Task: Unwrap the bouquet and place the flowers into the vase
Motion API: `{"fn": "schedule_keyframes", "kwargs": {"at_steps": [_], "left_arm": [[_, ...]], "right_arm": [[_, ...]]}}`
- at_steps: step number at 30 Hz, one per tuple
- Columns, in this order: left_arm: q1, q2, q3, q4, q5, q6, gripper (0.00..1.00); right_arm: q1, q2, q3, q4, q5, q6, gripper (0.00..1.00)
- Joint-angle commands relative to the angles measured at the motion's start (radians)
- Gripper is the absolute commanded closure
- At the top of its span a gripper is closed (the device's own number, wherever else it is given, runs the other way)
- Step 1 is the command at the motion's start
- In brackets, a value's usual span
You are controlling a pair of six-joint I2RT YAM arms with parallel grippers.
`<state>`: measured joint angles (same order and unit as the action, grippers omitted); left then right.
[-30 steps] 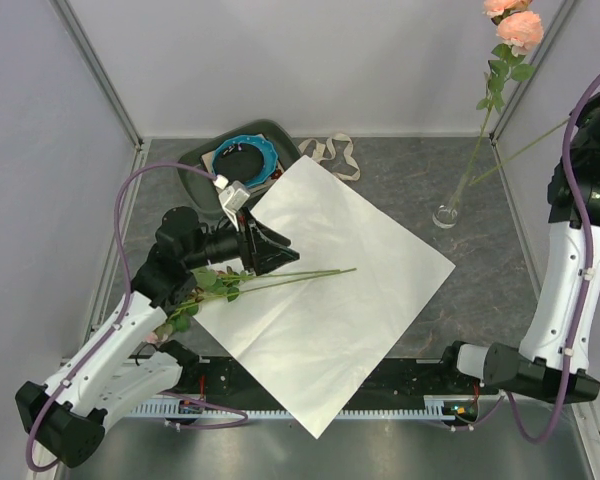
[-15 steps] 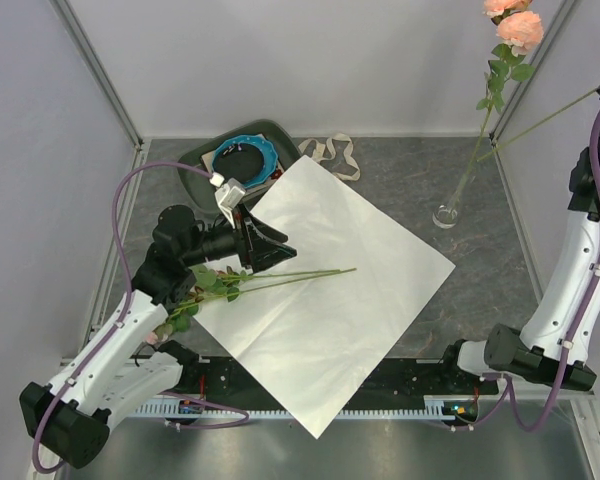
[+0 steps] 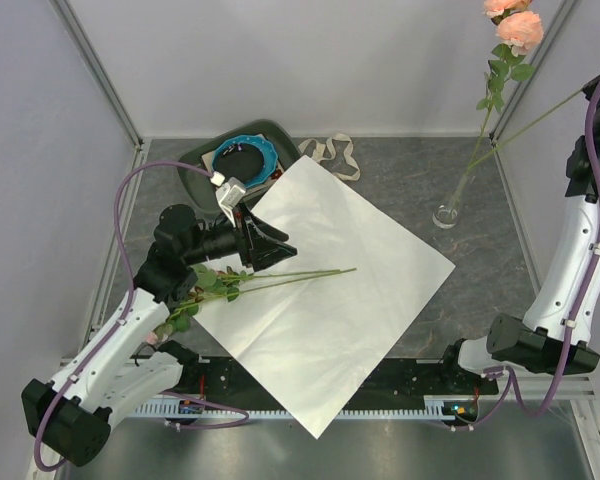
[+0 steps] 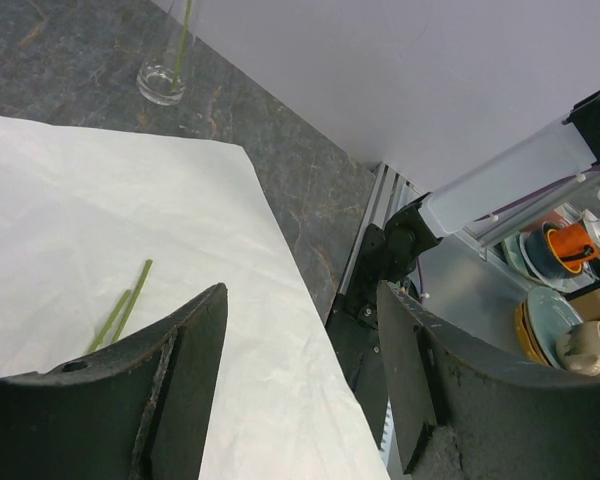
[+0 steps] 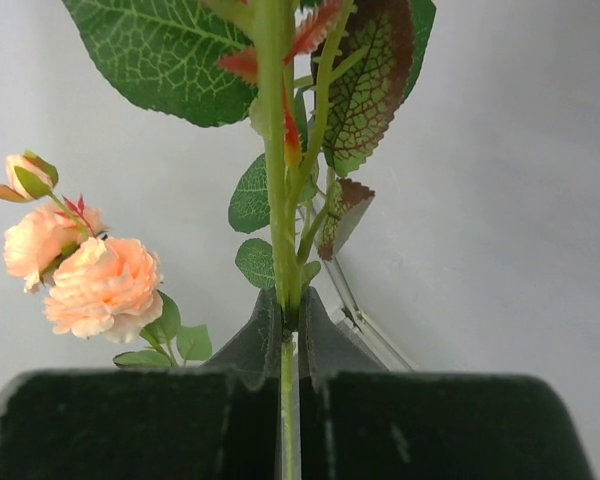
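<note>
Grey stone-look tabletop (image 3: 400,170), white walls (image 3: 330,60) round it. Wrapping paper (image 3: 360,300) spread flat mid-table, ribbon (image 3: 332,152) off at far edge: unwrapping looks done. Your right gripper (image 5: 283,325) clamped tight on rose stem (image 5: 276,200), held high by right wall so lower end slants toward vase (image 3: 446,213) near far-right corner. Whether tip is inside mouth, cannot tell. One pink rose (image 3: 520,28) stands in vase. Your left gripper (image 4: 300,380) wide open, holding nothing, poised over flowers (image 3: 212,285) at paper's left corner. Probably your next pick.
</note>
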<state>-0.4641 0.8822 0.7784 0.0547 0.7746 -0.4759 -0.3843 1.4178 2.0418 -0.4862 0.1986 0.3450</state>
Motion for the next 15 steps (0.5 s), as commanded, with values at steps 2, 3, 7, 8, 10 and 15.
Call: {"fn": "schedule_keyframes", "kwargs": {"at_steps": [2, 3, 7, 8, 10, 15], "left_arm": [[0.008, 0.006, -0.005, 0.048, 0.037, -0.024, 0.32], [0.008, 0.006, -0.007, 0.050, 0.037, -0.024, 0.32], [0.008, 0.008, -0.007, 0.050, 0.037, -0.024, 0.32], [0.008, 0.006, -0.007, 0.048, 0.037, -0.024, 0.32], [0.008, 0.008, -0.007, 0.047, 0.037, -0.023, 0.32], [0.008, 0.008, -0.002, 0.040, 0.037, -0.018, 0.32]], "right_arm": [[-0.005, -0.008, -0.035, 0.057, -0.034, -0.001, 1.00], [-0.005, -0.010, -0.043, 0.061, -0.039, -0.001, 1.00], [-0.005, -0.002, -0.058, 0.077, -0.053, -0.003, 1.00], [-0.005, 0.001, -0.066, 0.080, -0.057, 0.000, 1.00], [-0.005, 0.001, -0.074, 0.089, -0.062, 0.000, 1.00], [-0.005, 0.001, -0.065, 0.090, -0.051, -0.011, 1.00]]}}
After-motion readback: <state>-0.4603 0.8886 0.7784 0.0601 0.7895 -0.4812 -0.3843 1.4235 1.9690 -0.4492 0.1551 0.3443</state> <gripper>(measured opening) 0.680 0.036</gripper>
